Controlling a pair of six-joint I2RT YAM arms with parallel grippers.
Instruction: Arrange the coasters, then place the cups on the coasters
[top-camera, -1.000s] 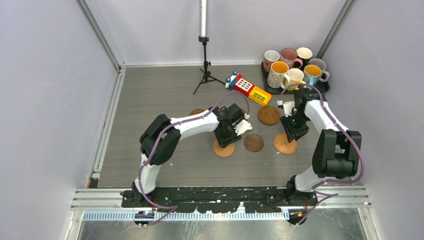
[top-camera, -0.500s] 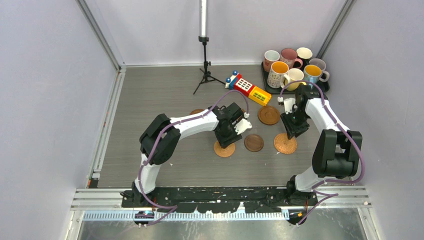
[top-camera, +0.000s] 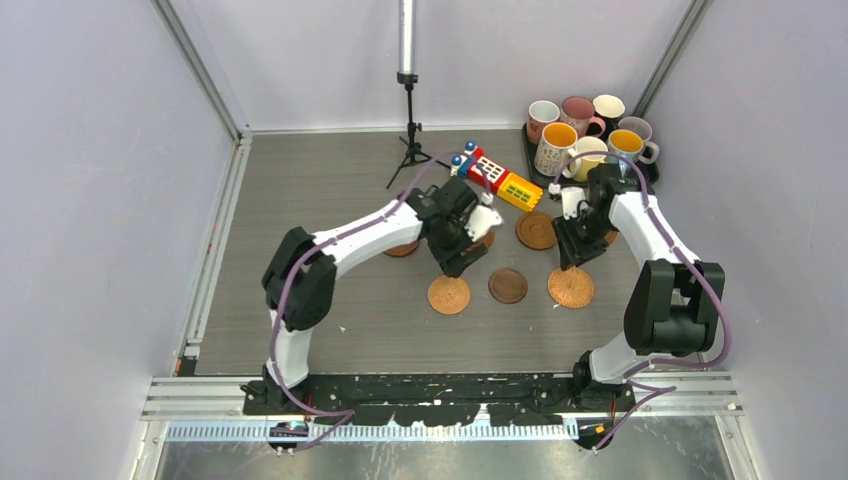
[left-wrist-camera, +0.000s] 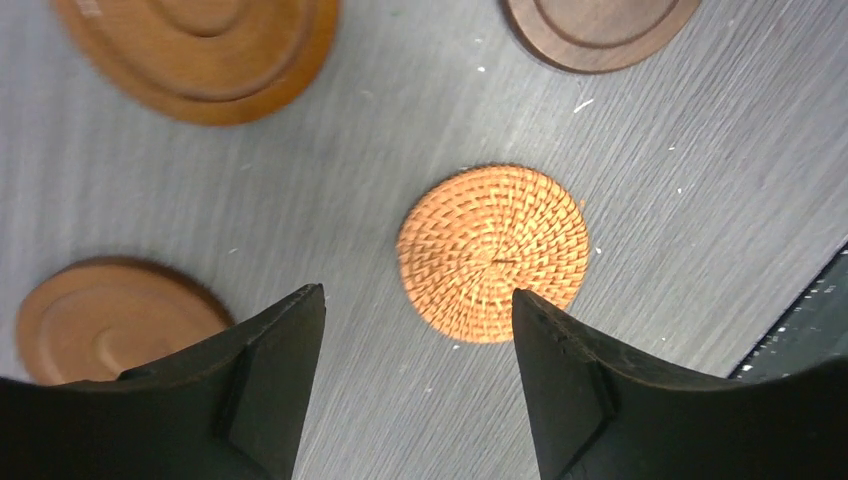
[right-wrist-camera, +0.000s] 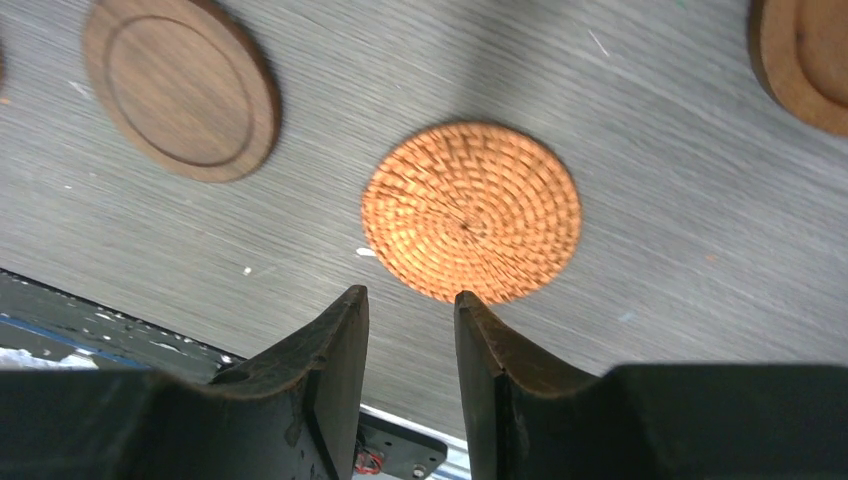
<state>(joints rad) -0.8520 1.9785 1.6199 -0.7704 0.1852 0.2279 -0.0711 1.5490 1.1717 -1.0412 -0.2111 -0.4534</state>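
Left end effector (left-wrist-camera: 415, 300) hovers, jaws apart, over flat-lying woven coaster (left-wrist-camera: 493, 252).

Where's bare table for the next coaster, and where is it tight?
Bare: the left side between the rail and the tripod, and the near strip in front of the left woven coaster, dark coaster and right woven coaster. Tight: the middle under the left gripper and right gripper, and the far right corner with toy block and tray of mugs.
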